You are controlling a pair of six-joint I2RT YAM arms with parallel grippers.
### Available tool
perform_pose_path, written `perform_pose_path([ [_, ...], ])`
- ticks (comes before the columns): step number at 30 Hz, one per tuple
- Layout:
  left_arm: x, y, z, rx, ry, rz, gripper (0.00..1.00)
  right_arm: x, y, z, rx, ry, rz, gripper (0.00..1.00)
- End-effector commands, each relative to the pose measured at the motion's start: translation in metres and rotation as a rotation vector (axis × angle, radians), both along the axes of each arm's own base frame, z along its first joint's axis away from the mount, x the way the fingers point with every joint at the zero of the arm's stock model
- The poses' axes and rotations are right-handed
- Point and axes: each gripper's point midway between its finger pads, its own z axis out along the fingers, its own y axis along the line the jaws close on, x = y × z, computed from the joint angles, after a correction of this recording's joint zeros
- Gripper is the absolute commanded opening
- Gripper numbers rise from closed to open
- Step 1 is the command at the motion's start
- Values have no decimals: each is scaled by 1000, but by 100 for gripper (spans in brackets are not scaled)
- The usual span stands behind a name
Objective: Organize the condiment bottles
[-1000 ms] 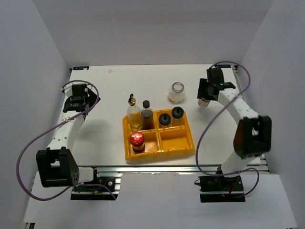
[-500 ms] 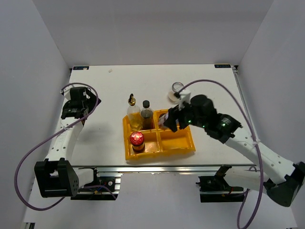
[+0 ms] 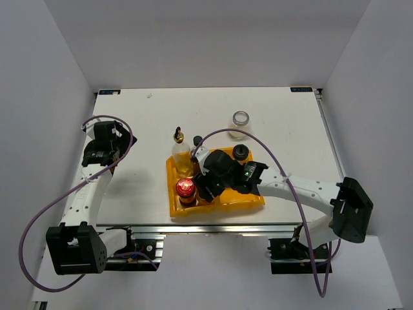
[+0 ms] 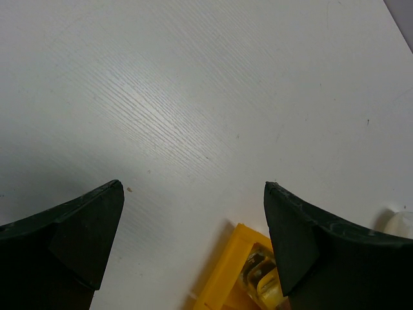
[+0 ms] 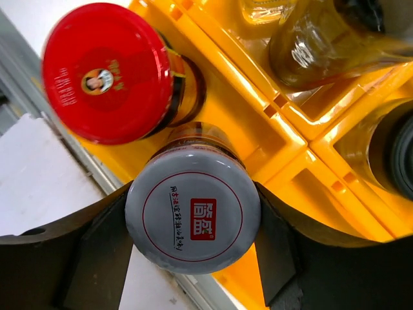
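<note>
1. Your right gripper (image 5: 192, 242) is clamping the silver-lidded jar (image 5: 192, 210), with one finger pressing on each side just below the lid.
2. That lid is showing a red square logo with white Chinese characters inside a red ring, beside a line of smaller black characters.
3. The jar is sitting over the near-left compartment of the yellow tray (image 5: 232, 123), just beside the red-lidded jar (image 5: 106, 71). You cannot tell whether its base is resting on the floor.
4. The red lid is carrying a small round portrait and gold characters too blurred to read.
5. The dark bottle (image 5: 316, 48) and gold-topped bottle (image 3: 179, 147) are standing in the far-left compartment, and a black-lidded shaker (image 3: 241, 152) in the far-right.
6. The wide clear jar (image 3: 241, 119) is standing on the table (image 3: 142, 110) beyond the tray.
7. Your left gripper (image 4: 193, 219) is hanging wide open over bare table, holding nothing.
</note>
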Motion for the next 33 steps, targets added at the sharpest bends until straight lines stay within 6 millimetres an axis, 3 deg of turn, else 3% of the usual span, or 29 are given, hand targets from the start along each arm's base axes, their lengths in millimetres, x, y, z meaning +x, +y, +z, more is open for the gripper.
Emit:
perform_pose_path([
  [1,0,0,6,-7,-30,0,98,22,30,42,146,-105,-31,21],
  [8,0,0,3,-5,-25,-1,98,20,35,17,99,-94,18,67],
  [17,-2,1,2,-1,-20,4,98,16,32,2,60,-87,36,81],
  [23,-1,1,5,0,-32,9,98,19,27,20,86,-118,12,85],
  [26,-1,3,5,2,-25,12,98,32,6,43,86,-191,-82,89],
  [30,5,2,8,5,-32,9,98,56,-41,81,148,-266,-263,89],
  [32,7,3,8,4,-30,9,98,83,-72,91,171,-283,-389,89],
  [33,9,2,11,7,-37,6,98,104,-99,98,196,-287,-493,89],
])
